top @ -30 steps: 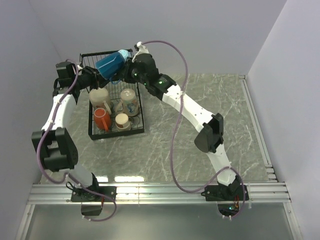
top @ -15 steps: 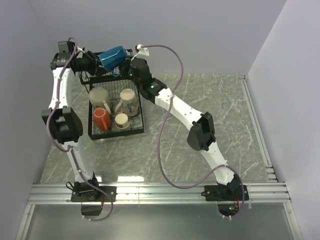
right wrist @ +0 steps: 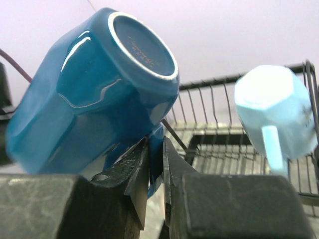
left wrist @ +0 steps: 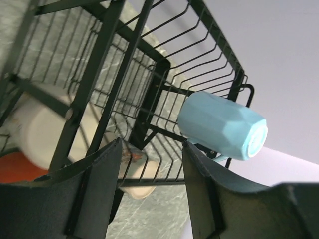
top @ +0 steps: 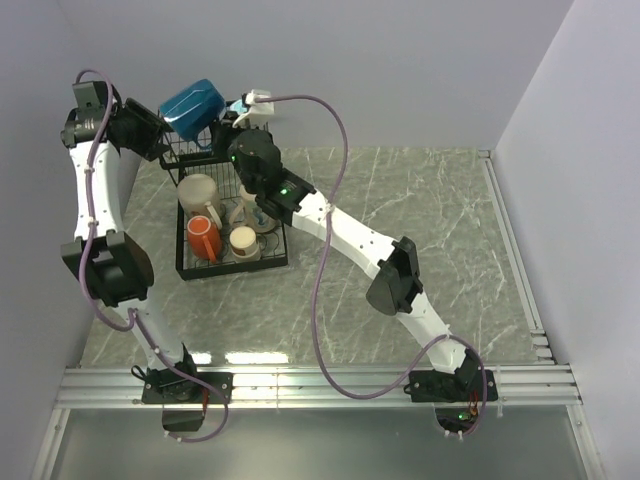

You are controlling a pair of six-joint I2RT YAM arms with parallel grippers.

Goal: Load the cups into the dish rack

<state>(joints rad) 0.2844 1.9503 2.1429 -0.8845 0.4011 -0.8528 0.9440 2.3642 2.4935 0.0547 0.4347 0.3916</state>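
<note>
My right gripper (right wrist: 155, 142) is shut on the handle of the dark blue mug (right wrist: 94, 84) and holds it tilted, base up. In the top view this mug (top: 192, 104) hangs above the back left corner of the black wire dish rack (top: 236, 271). The light blue mug (right wrist: 273, 107) rests on the rack's upper shelf (right wrist: 209, 99), and it also shows in the left wrist view (left wrist: 219, 124). My left gripper (left wrist: 152, 149) is open and empty, raised left of the rack (left wrist: 149, 84), just left of the dark blue mug in the top view (top: 150, 135).
On the rack's lower tier stand a cream mug (top: 198, 190), an orange-red mug (top: 203, 238), a small cream mug (top: 245, 242) and a patterned cream mug (top: 258, 205). Grey walls close in behind and on the left. The marble table (top: 420, 220) stretches right of the rack.
The right arm has carried the dark blue mug left and higher over the rack's back edge. The left arm has swung back to the left, away from the rack.
</note>
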